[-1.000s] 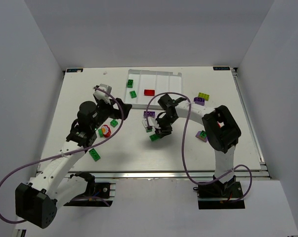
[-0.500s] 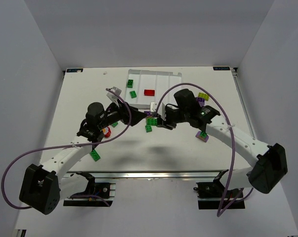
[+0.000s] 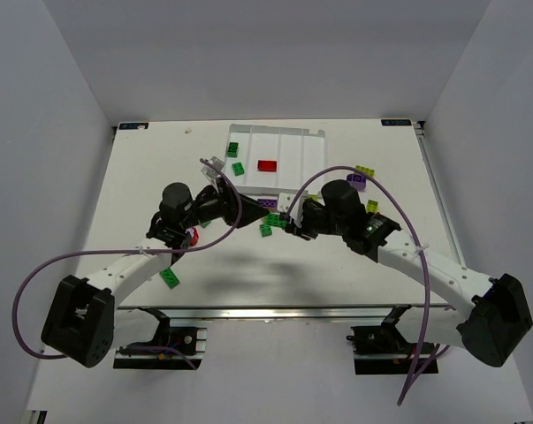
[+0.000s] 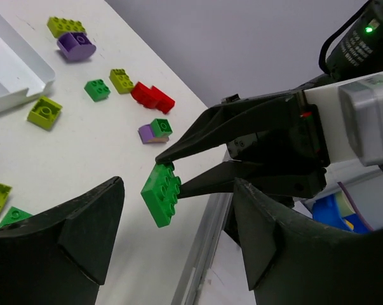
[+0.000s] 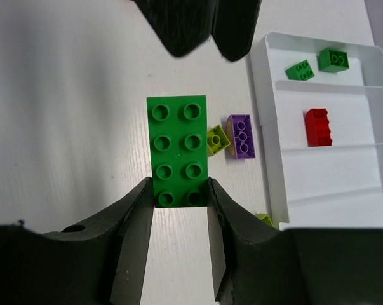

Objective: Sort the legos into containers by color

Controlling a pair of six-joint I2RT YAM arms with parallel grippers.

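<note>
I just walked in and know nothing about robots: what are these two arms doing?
The right gripper pinches a green brick by one end, above the table. The left gripper faces it with jaws open, near the brick but not gripping it; it looks like a hand-over. The white tray holds two green bricks in one compartment and a red brick in the next. Other loose bricks lie on the table.

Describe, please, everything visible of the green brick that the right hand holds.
The green brick is a glossy plastic block, two studs wide and four long. The right hand pinches one short end between its fingertips, holding it in the air over the white table. The open left hand flanks it without touching.
</note>
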